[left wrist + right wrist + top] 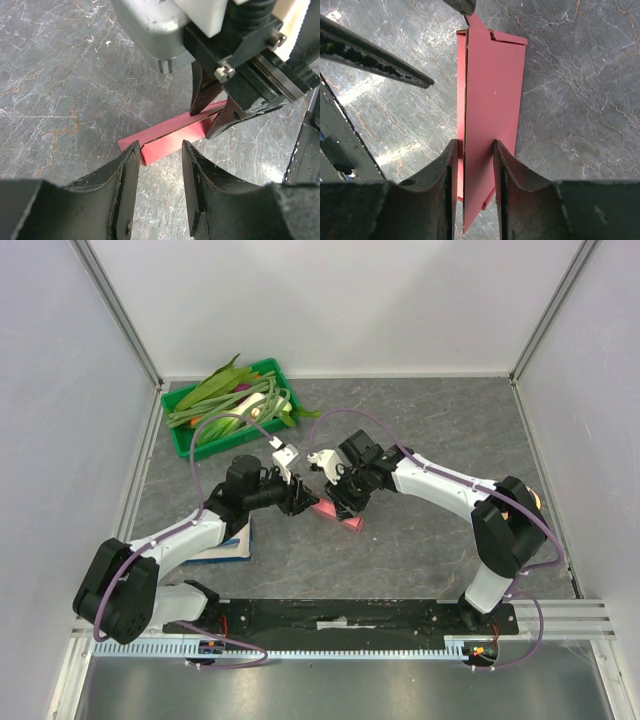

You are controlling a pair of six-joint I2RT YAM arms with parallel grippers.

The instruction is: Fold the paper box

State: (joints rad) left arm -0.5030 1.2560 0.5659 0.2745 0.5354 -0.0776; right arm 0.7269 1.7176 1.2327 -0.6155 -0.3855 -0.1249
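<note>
So the right gripper (473,145) is clamped onto the paper box (492,90), one finger on each side of a pink-red panel that stands up on edge. From the left wrist camera you can see both its tips pressing in near that panel's top edge. The left gripper (160,145) has its jaws apart and isn't holding anything. The box's near end sits right at the gap between its fingertips. In the right wrist view one of its fingers (462,5) is at the tab on the box's far end, touching it I think, though the frame cuts it off, and the other finger hangs off to the side of the box. The box itself is held up above the grey stone-look table (430,420), folded long and narrow, between the two grippers. Just left of the box, under the left arm, there's a white-and-blue booklet (238,545). Back and left of the box is a green tray (265,367) full of leafy vegetables (215,385).
</note>
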